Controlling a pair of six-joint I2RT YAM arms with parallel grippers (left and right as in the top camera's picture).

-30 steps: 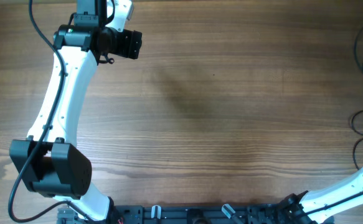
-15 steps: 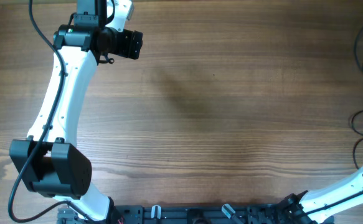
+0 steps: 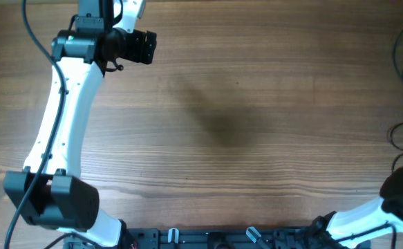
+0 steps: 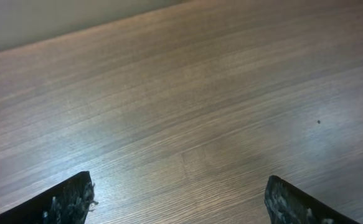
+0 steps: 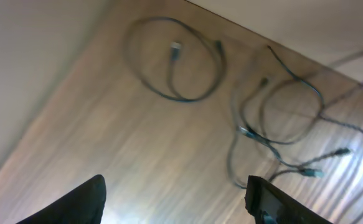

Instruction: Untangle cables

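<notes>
The cables are thin dark wires spread in loose loops on the wooden table. In the right wrist view one loop with a pale plug end [image 5: 176,46] lies at the upper middle. A tangle of crossing loops [image 5: 251,132] with small plugs lies to its right. My right gripper [image 5: 175,200] hovers above them, open, with nothing between its fingers. In the overhead view only bits of cable [image 3: 395,50] show at the right edge. My left gripper [image 4: 181,199] is open over bare wood, far from the cables.
The left arm [image 3: 63,124] reaches from the front left up to the far left of the table. The right arm [image 3: 367,218] shows only at the front right corner. The table's far edge [image 4: 75,31] lies just ahead of the left gripper.
The left arm has shifted slightly to the left. The right arm's dark joint at the front right corner has moved inward and down in the overhead view.
</notes>
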